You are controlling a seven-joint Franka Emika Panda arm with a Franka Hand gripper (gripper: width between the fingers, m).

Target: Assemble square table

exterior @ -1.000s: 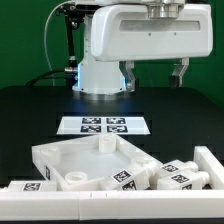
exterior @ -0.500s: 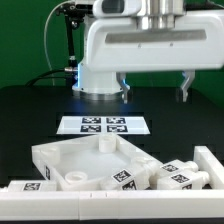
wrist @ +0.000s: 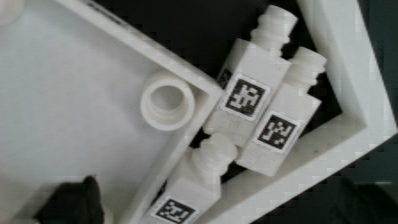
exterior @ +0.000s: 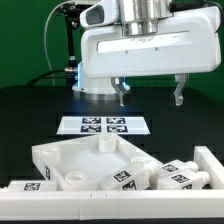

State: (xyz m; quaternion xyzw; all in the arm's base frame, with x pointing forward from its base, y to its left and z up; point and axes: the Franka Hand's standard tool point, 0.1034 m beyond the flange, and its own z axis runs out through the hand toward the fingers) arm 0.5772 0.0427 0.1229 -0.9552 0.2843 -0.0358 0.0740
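1. We see the gripper hovering high above the worktop, its fingers pointing down and its jaws spread wide, holding nothing.
2. The tabletop lies toward the worktop's edge nearest the exterior camera, with the legs just beside its rim.

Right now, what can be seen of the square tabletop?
The tabletop is a white, plastic-looking square tray with a raised rim and round corner sockets; the one in the wrist view is empty. It lies flat on the black table, turned cornerwise to the exterior camera. Loose legs lie close against one side. The open gripper hangs clear of it.
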